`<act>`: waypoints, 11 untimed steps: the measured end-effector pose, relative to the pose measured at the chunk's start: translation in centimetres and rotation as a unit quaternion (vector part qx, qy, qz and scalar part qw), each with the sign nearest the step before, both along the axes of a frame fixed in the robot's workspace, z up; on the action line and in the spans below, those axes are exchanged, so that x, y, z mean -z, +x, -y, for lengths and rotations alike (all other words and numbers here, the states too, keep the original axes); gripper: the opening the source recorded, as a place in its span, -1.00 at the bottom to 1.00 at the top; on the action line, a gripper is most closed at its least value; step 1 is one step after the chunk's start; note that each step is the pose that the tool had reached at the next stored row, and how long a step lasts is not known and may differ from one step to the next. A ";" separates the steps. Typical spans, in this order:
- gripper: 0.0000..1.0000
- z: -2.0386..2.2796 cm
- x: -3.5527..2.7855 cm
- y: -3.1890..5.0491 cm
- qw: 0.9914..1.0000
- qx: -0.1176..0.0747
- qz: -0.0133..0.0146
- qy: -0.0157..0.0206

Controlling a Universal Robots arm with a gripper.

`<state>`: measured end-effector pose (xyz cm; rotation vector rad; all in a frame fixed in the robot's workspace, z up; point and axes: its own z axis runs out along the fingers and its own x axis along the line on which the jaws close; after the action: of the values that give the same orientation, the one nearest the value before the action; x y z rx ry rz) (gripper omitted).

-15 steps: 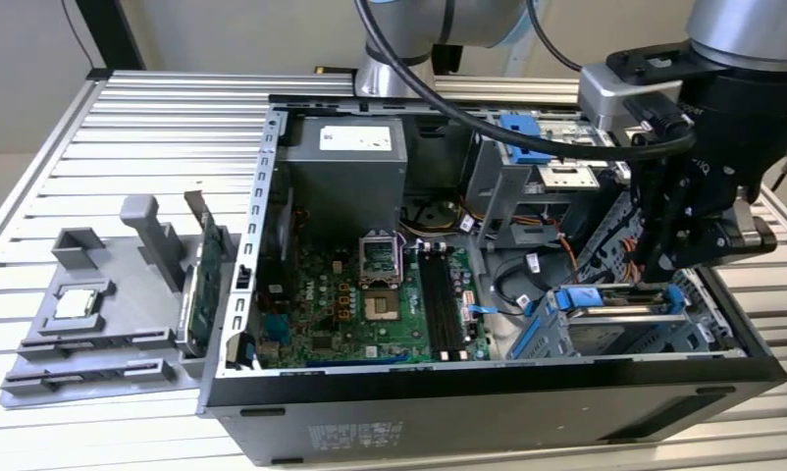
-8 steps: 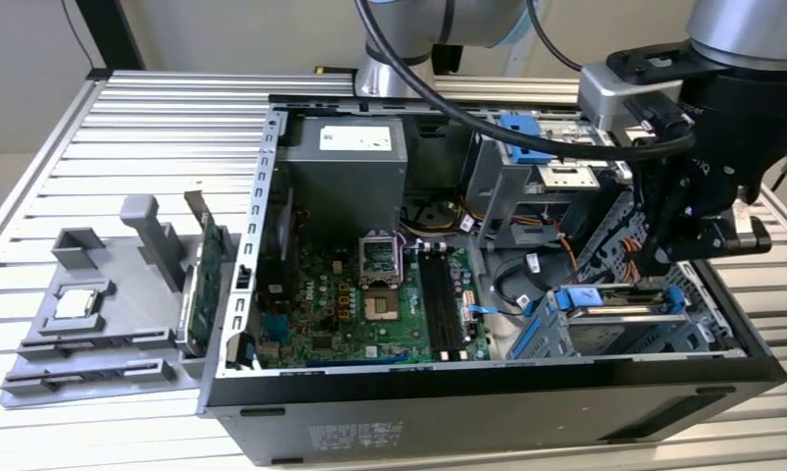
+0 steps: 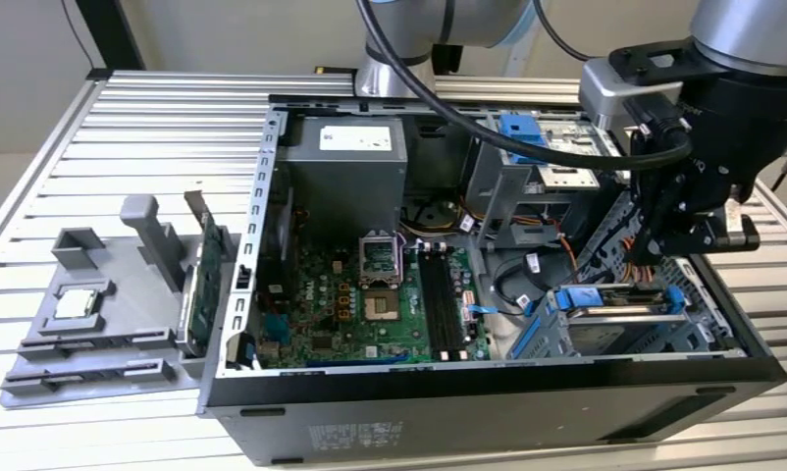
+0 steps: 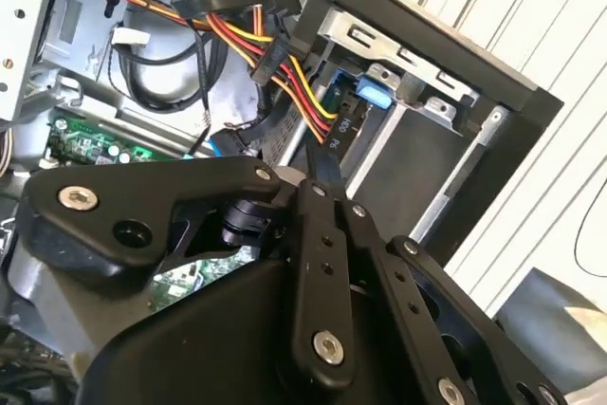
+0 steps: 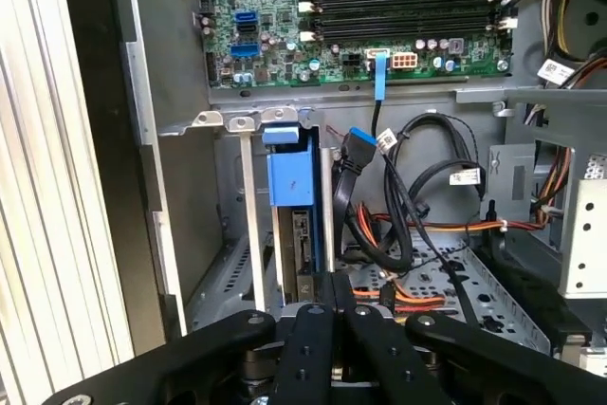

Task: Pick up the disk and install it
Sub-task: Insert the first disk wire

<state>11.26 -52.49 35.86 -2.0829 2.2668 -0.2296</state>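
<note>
You see one open computer case holding the blue-railed disk at the exterior view's right, its print unreadable. Your one pincer hangs just above it; it is closed.

Open from above across the motherboard, with only low parts on it. Tighter toward the exterior view's right: hemmed in by the grey drive cage and a tangle of orange and red cables hanging near the lower bay. Blocked in that bay by the disk in its blue carrier, with the gripper close above. Bounded by the black case wall. Outside the case, free slatted surface, apart from the grey tray.
</note>
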 end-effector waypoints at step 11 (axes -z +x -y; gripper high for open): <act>-1.00 0.17 -0.01 0.65 1.000 0.000 -0.005 0.005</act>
<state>11.91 -52.66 35.87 -2.0837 2.2684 -0.2072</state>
